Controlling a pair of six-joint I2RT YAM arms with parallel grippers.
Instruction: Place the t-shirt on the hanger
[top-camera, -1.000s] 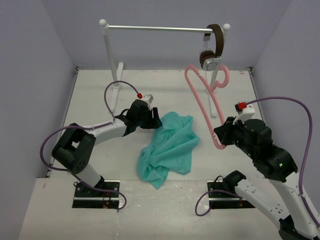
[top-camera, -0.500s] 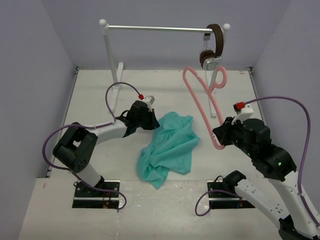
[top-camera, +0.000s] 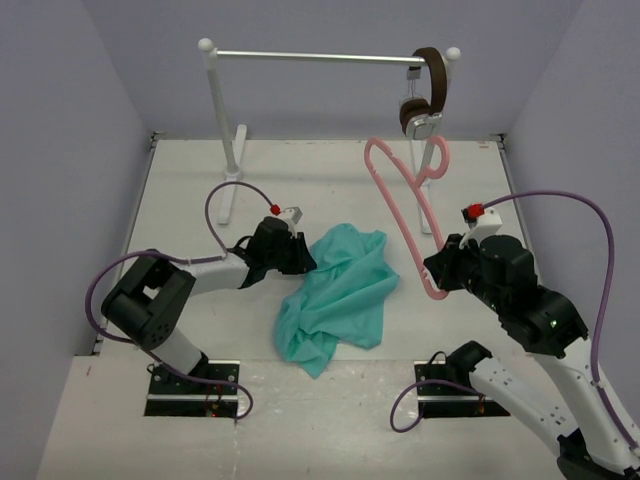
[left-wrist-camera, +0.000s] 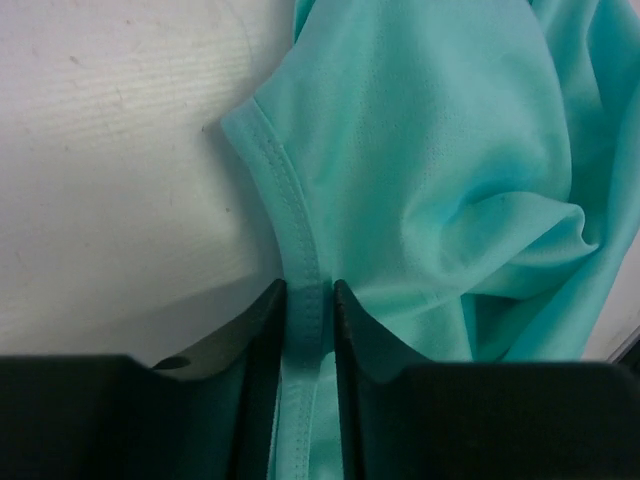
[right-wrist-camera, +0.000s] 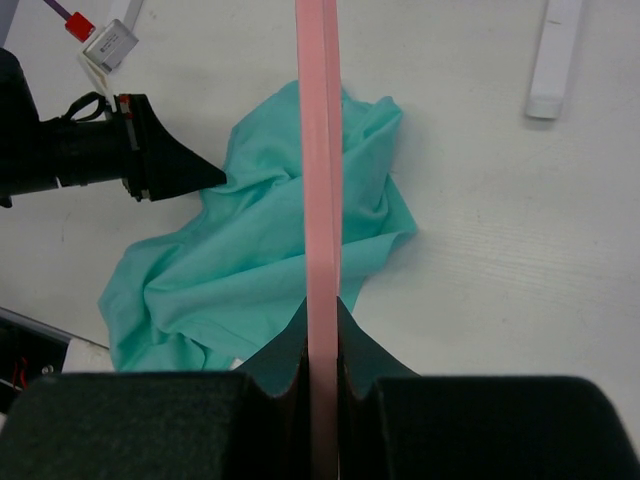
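left gripper (left-wrist-camera: 305, 290): narrow, pinching the t-shirt (top-camera: 340, 295) by its hem, far-left edge.
right gripper (right-wrist-camera: 322, 310): clamped on the hanger (top-camera: 400, 200), held tilted at right.
t-shirt: crumpled mid-table.
hidden: the hanger's near end, inside the fingers; the hem, cut off by the wrist view's edge.
surface: white table (top-camera: 190, 190), lilac walls (top-camera: 60, 150).

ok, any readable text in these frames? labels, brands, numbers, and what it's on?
No readable text in any view.
t-shirt: plain, no print.
hanger: bare pink plastic.
headphones: no marking can be made out, too small.
white tag near the left wrist: too small to read.
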